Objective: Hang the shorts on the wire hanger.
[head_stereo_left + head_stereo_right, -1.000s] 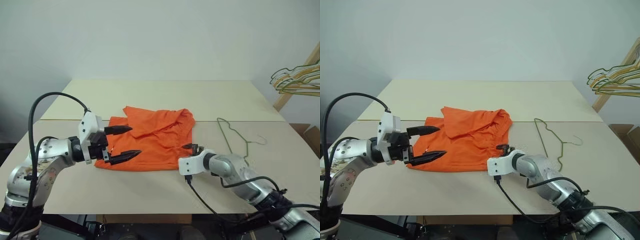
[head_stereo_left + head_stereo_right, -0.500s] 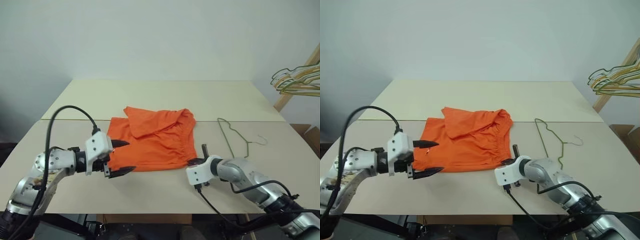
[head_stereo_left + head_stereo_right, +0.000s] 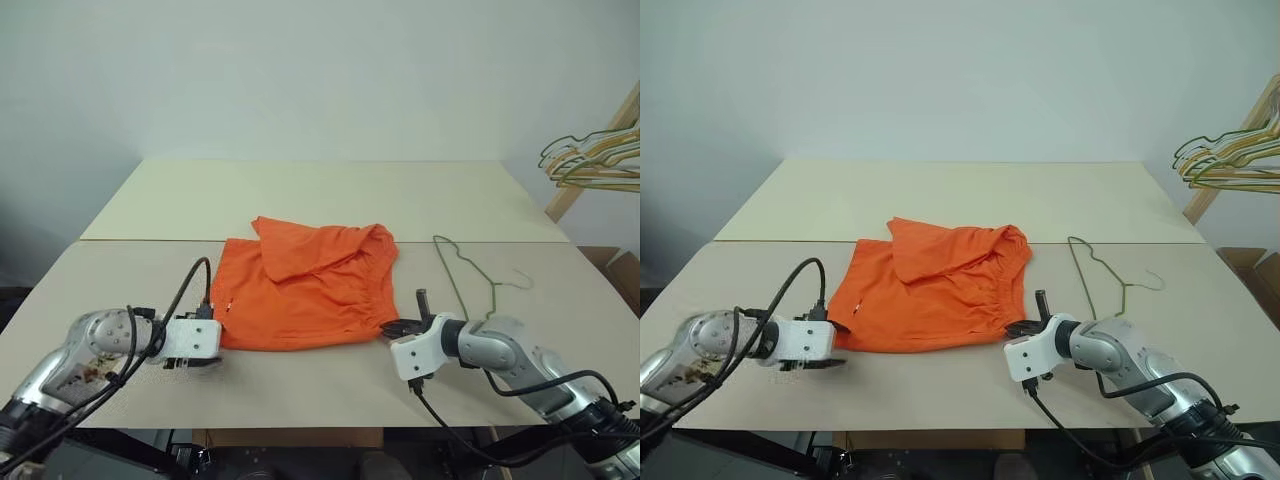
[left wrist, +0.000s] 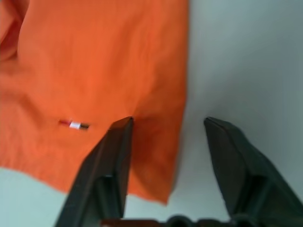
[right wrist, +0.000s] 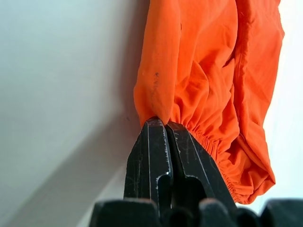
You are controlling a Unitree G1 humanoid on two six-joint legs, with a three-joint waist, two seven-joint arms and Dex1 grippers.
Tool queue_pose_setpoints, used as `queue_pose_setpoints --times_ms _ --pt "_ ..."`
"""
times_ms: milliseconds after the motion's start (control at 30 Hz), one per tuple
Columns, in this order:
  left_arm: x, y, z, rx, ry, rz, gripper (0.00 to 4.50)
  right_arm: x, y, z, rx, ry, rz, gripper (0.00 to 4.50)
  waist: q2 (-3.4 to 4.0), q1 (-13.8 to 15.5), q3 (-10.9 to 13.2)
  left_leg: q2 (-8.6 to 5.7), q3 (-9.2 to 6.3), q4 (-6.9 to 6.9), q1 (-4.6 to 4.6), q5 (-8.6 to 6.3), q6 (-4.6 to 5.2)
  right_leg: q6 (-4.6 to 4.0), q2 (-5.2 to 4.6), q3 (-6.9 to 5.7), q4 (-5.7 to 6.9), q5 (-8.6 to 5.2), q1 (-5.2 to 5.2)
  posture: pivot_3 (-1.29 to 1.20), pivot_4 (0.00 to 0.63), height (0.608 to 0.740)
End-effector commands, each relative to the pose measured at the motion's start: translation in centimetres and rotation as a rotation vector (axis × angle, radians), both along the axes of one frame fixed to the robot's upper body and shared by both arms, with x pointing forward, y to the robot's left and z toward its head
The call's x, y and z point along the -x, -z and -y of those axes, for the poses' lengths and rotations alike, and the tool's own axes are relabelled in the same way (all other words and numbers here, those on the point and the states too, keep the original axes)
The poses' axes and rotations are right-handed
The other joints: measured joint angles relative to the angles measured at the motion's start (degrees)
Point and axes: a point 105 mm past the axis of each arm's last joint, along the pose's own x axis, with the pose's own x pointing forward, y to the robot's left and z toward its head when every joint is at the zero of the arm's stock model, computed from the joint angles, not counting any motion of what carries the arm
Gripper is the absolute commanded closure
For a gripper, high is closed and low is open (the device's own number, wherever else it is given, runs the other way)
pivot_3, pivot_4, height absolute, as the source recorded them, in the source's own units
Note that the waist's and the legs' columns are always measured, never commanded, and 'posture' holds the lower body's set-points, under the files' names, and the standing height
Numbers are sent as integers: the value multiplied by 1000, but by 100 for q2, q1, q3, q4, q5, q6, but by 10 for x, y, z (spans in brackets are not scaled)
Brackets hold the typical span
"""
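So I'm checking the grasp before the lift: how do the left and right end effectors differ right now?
The right end effector is shut, pinching the gathered waistband corner of the shorts; the left end effector stands open, holding nothing. The left one straddles the shorts' opposite edge, one finger over the fabric and the other over the bare table. Both sit low at the near side of the shorts.

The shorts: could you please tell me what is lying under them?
Bare table shows all around the shorts, which lie flat on it. Nothing sticks out from beneath; whatever the fabric covers is hidden.
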Motion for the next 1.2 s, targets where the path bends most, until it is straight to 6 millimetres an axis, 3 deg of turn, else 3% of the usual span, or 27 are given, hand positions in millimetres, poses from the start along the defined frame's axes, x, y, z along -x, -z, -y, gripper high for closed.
queue_pose_setpoints --times_ms 33,167,333,433,567,633,700,800,833,900,933,1000,1033,1100,1133,1200 --pt "-14 -7 3 5 -3 67 3214 -4 -17 -1 -26 -7 55 4500 0 -13 0 0 0 0 0 0 0 0 0 0 0 0 0 -185 0 740" --pt "-19 -6 5 16 -8 68 4463 -4 -18 0 -27 -10 54 4500 0 -75 0 1 -2 0 -5 0 0 1 0 -3 0 0 -3 -183 0 740" --pt "-19 -14 12 88 30 52 4463 -4 -25 -1 -57 -11 47 4500 0 -105 0 2 -5 0 -3 1 -1 1 0 -3 3 0 -3 -179 0 740" --pt "-6 -30 15 152 119 -80 4463 2 -31 -3 -99 -23 11 4500 0 -98 0 3 -5 1 -2 1 -1 0 0 -4 6 0 -2 -176 0 740" --pt "21 -53 4 108 277 -277 4463 22 -38 0 -101 -81 -121 4500 2 -107 1 6 -6 3 -6 2 -4 0 3 -7 6 0 -6 -168 0 740" --pt "24 -63 1 71 327 -296 4463 39 -40 4 -71 -135 -229 4500 3 -104 2 6 -5 4 -5 1 -2 3 1 -7 3 -2 -3 -163 0 740" --pt "7 -69 10 97 319 -192 4463 39 -50 0 -113 -141 -254 4500 2 -68 1 5 -6 8 -1 -2 4 4 0 -7 -1 -2 6 -161 0 740" --pt "-36 -88 34 239 245 36 4463 4 -76 -8 -257 -66 -147 4500 0 -46 0 3 -10 21 21 -3 11 7 1 -12 3 2 35 -160 0 740" --pt "-62 -104 44 313 160 161 4463 -27 -97 -9 -348 24 -15 4500 -4 -54 1 3 -12 23 39 -2 13 7 3 -15 3 3 55 -168 0 740" --pt "-99 -132 54 415 32 342 4463 -73 -131 -7 -476 170 185 4500 -26 -89 13 3 -18 25 76 -2 12 7 4 -18 3 4 94 -175 0 740" --pt "-125 -157 54 480 -76 490 4463 -103 -160 -1 -578 292 344 4500 -28 -109 13 1 -20 26 76 1 10 7 5 -19 2 7 95 -176 0 740" --pt "-156 -200 52 565 -227 737 4463 -135 -207 11 -761 464 571 4500 -29 -139 13 0 -23 25 59 6 -1 7 2 -20 4 7 79 -176 0 740" --pt "-169 -232 45 628 -335 901 4463 -142 -238 19 -904 532 701 4500 -29 -157 12 -3 -24 25 29 31 -42 7 -2 -17 7 7 45 -179 0 740" --pt "-177 -277 33 724 -483 1137 4463 -143 -274 29 -1082 593 859 4500 -28 -211 12 -11 -26 23 -46 46 -62 7 -13 -14 88 8 -55 -181 0 740" --pt "-170 -307 28 736 -504 1329 4463 -138 -289 31 -1154 581 930 4500 -28 -253 12 -18 -27 19 -60 46 -62 8 -20 -12 125 8 -89 -182 0 740" --pt "-157 -334 26 737 -480 1532 4463 -133 -299 30 -1203 549 987 4500 -28 -358 11 -29 -40 3 -79 43 -58 9 -30 -17 163 8 -126 -182 0 740"
